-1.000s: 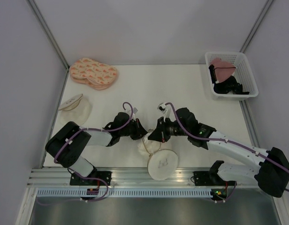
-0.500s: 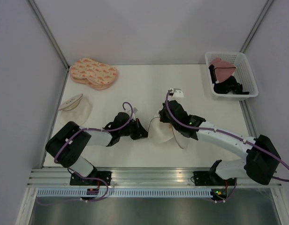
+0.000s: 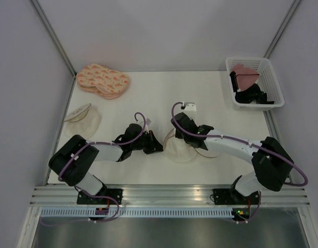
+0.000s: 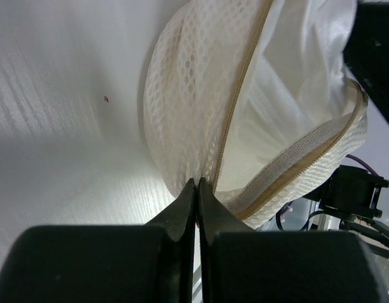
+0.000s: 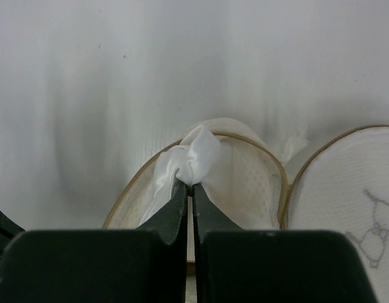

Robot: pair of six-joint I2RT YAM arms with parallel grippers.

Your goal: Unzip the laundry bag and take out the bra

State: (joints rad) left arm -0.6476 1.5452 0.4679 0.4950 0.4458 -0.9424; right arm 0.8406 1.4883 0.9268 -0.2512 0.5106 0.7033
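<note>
Laundry bag (image 3: 181, 150) sat mid-table (image 3: 148, 98), unzipped, halves gaping, between your two grippers. Far left: peach padded pair (image 3: 102, 80) at the back, plain round pouch (image 3: 82, 119) nearer, both well apart from the work.

Your left gripper (image 4: 197, 184) was pressed together on the bag's edge, pinching mesh right where the tan zip rim (image 4: 232, 117) came down to the fingertips. Right of that, the open shell showed white cloth inside.

Your right gripper (image 5: 190, 185) was pinched tight on a bunched fold of the bra (image 5: 189, 156), which stuck up out of the opening. The rest of it sat down in the bag, not out yet. The marked half of the bag lay flat just beside, to the right in the right wrist view. Far right: basket (image 3: 247, 59) holding a pink garment (image 3: 243, 71), not part of this.

Handling, my read: the bag looked light and floppy and would likely drag along with the bra unless you pinned it. The stiffer zip rim was the place to hold. The bra looked soft and slick. A thin fold could slip out, and straps might snag on the zip. Better to grab a fatter bunch and pull away from the left hold.
</note>
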